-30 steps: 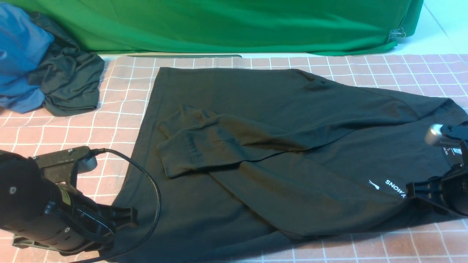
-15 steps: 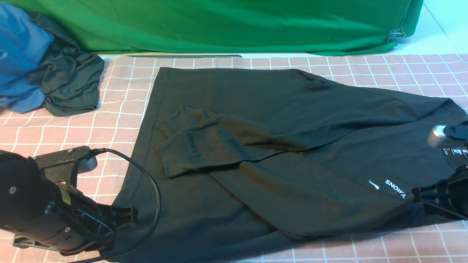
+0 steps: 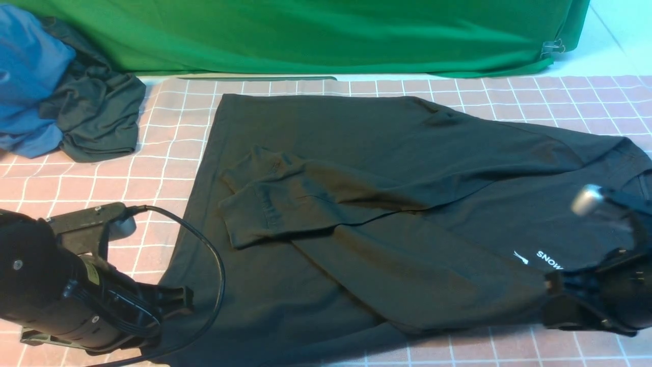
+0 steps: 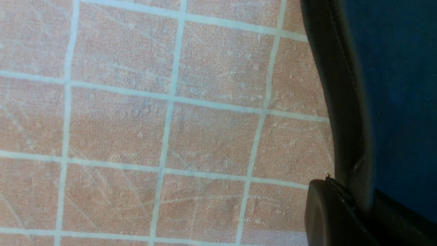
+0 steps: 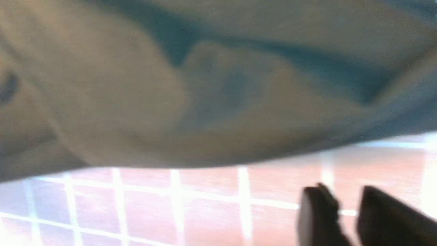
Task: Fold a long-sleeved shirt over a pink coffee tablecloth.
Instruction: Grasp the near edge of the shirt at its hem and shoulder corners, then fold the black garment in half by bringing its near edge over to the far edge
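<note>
At the near left corner of the shirt (image 3: 387, 168) the left gripper (image 3: 179, 302) is pressed shut, and in its wrist view the hem is seen pinched between the fingers (image 4: 324, 215). At the near right edge, close to the white logo (image 3: 547, 259), the right gripper (image 3: 552, 302) is blurred; in its wrist view its fingers are seen slightly parted with nothing between them, over bare tablecloth (image 3: 168, 168) just beside the shirt's edge. The shirt is spread on the tablecloth, hem to the left, both sleeves laid across the body with the cuffs side by side. Far left, a dark garment (image 3: 97, 117) and a blue one (image 3: 25, 76) are heaped together, and a green cloth (image 3: 331, 35) is hung behind
</note>
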Controlling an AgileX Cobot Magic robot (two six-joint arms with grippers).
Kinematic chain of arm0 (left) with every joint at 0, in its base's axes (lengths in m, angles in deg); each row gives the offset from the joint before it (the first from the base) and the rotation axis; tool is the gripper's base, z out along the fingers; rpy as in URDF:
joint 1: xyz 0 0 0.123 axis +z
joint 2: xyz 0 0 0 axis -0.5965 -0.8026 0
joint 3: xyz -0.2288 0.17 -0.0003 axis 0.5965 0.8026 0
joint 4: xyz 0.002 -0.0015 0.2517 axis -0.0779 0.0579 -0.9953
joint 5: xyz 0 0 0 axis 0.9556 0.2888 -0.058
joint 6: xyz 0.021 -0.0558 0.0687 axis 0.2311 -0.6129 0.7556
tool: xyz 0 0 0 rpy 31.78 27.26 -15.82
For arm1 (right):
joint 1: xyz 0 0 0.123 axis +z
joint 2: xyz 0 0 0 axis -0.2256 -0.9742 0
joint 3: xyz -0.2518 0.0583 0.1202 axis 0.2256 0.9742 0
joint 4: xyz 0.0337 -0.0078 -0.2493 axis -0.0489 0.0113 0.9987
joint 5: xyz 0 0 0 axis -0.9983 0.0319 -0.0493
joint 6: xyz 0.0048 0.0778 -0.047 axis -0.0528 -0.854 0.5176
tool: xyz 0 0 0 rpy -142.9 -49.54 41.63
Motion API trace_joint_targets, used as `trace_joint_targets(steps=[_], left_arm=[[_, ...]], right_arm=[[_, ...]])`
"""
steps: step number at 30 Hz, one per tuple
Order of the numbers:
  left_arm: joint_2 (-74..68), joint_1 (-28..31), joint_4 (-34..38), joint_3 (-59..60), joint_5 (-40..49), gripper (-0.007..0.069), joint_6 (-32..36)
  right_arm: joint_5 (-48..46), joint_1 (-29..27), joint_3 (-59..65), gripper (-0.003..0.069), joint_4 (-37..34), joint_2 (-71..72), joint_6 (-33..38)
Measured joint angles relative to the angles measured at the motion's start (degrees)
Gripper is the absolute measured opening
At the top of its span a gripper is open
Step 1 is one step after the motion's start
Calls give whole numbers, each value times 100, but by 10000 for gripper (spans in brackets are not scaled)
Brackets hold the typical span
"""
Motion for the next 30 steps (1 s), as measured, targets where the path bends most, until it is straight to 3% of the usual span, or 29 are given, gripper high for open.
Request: trace_joint_targets(steps=[4,5,9,12,15,21,30], left_arm=[[0,0,0,0,-45,34,0],[0,0,5,0,-58,34,0],[0,0,13,0,-107,34,0],[0,0,13,0,-114,34,0],[0,0,13,0,-121,34,0],[0,0,13,0,-132,34,0],[0,0,-204,0,144,34,0]], right_arm=[[417,367,0,582,-294,-413,44],[496,427,0,619,-312,-494,2],[867,524,0,650,-347,-789,-50],[1118,524,0,598,-351,-874,-56],[1249,524,0,492,-351,-881,-56],[1348,524,0,85,-362,-881,-46],[330,524,0,55,455,-355,-184]])
